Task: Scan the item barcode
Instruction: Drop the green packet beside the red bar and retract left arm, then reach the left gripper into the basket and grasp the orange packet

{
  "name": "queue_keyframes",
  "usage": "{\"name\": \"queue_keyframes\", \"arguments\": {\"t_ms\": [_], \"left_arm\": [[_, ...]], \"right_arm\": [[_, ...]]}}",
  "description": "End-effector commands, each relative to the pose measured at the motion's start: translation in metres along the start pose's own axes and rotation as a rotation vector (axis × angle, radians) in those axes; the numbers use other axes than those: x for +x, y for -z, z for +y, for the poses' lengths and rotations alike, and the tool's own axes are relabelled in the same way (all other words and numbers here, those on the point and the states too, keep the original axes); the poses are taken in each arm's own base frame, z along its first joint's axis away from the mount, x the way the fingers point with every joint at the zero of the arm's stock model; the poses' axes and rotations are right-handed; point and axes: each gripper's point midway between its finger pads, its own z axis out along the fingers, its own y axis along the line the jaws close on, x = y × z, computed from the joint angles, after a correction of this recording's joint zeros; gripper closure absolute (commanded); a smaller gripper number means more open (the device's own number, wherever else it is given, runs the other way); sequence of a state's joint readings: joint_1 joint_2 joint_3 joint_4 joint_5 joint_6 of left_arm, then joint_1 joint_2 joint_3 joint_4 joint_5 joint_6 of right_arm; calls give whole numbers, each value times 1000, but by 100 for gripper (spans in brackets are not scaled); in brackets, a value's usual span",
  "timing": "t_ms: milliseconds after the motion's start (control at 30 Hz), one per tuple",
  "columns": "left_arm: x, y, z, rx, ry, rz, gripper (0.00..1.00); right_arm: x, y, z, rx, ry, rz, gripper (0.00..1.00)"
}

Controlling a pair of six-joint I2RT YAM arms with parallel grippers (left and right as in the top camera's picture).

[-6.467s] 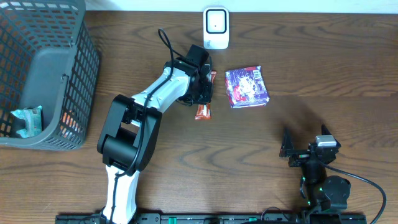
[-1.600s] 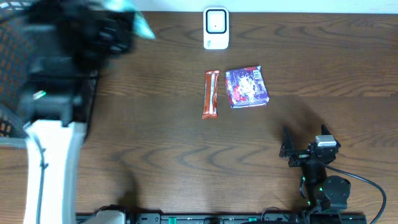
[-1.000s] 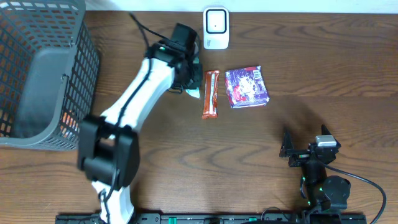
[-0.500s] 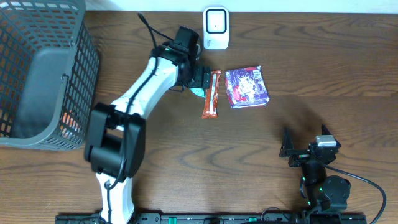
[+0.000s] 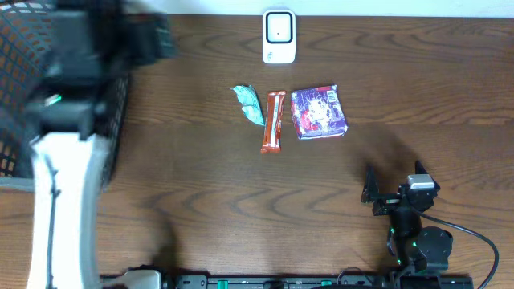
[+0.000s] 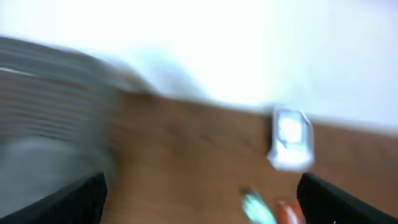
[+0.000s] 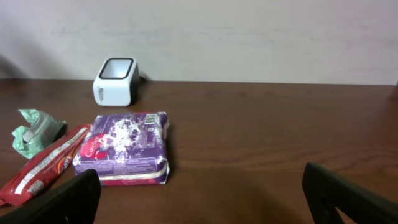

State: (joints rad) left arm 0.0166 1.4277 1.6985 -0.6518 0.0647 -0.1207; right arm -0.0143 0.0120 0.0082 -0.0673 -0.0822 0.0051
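Near the scanner (image 5: 279, 36), lettering on purple pack (image 5: 319, 112) unreadable; left pincer (image 6: 202, 186), right pincer (image 7: 200, 180) both spread.

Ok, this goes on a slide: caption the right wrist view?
A white box-shaped barcode scanner behind a purple snack packet, red wrapped bar and crumpled teal wrapper on a brown wooden table.

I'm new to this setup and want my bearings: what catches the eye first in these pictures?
Three items lie in a row mid-table: a crumpled teal packet, an orange-red bar and a purple packet, with the white scanner behind them at the far edge. The left arm is a big blur over the plastic basket at the left, and the right gripper rests open at front right.
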Motion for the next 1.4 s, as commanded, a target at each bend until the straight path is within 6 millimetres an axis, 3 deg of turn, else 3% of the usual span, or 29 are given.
{"name": "queue_keyframes", "arguments": {"t_ms": [0,100,233,400,533,800,1067,1200,1367], "left_arm": [[-28,27,64,-174,39,-108,2],[-36,46,115,-289,115,-145,2],[-12,43,177,-425,195,-71,2],[44,16,231,-524,303,130,1],[94,-2,254,-559,368,316,1],[184,-30,281,-610,515,616,1],[267,-48,281,-630,624,883,0],[294,-59,273,-579,668,962,0],[315,-71,263,-511,723,1020,0]], "right_arm": [[1,0,3,-15,14,0,1],[1,0,3,-15,14,0,1],[1,0,3,-15,14,0,1],[1,0,3,-15,14,0,1],[1,0,3,-15,14,0,1],[1,0,3,-15,14,0,1],[1,0,3,-15,14,0,1],[1,0,3,-15,14,0,1],[1,0,3,-15,14,0,1]]}}
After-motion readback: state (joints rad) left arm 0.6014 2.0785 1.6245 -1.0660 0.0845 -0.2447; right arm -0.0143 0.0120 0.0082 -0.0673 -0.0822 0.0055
